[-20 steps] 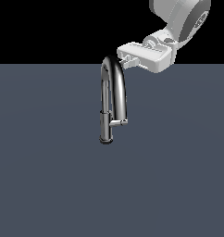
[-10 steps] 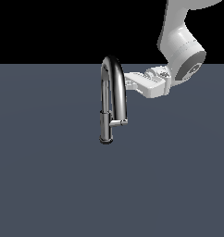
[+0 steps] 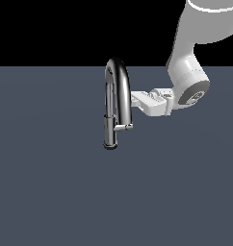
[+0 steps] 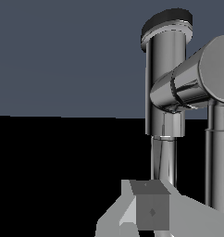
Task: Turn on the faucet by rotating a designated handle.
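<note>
The chrome gooseneck faucet (image 3: 116,96) stands on the dark grey surface, with its darker base (image 3: 110,141) at the bottom. The handle (image 3: 124,127) is a short lever sticking out from the lower body toward the exterior view's right. My gripper (image 3: 135,99) is shut and empty. It points at the spout's descending tube from the exterior view's right and sits a little above the handle, not touching it. In the wrist view the faucet body (image 4: 165,78) and the handle (image 4: 197,81) loom close beyond my gripper (image 4: 149,209).
The flat dark grey surface (image 3: 51,182) spreads all around the faucet. My white arm (image 3: 190,72) comes down from the exterior view's upper right. Nothing else stands on the surface.
My gripper has come down from level with the spout's top to beside the spout's descending tube, closer to the handle. The faucet and handle have not moved.
</note>
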Tool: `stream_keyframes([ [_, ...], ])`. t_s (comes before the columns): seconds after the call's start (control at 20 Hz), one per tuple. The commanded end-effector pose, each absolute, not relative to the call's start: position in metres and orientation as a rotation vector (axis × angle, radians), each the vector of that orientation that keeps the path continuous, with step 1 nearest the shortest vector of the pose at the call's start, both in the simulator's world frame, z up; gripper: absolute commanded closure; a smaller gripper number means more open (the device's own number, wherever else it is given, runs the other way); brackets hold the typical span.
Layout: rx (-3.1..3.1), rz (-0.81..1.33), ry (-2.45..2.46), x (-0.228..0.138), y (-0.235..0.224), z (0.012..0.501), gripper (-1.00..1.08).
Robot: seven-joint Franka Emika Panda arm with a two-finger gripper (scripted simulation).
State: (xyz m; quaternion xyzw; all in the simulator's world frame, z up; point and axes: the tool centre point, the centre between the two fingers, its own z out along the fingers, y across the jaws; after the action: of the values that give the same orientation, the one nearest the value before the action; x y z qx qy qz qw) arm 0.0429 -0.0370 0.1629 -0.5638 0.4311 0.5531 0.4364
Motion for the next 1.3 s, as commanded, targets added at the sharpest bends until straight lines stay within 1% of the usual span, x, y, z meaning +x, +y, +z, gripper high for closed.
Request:
stream_keyframes([
  [0.0,-1.381,1.382,1.078,0.044,-0.036,0.159,1.08],
  [0.5,-1.39,1.378,1.075,0.043,-0.035,0.161,1.08],
  [1.25,-1.39,1.378,1.075,0.006,-0.045,0.165,1.08],
])
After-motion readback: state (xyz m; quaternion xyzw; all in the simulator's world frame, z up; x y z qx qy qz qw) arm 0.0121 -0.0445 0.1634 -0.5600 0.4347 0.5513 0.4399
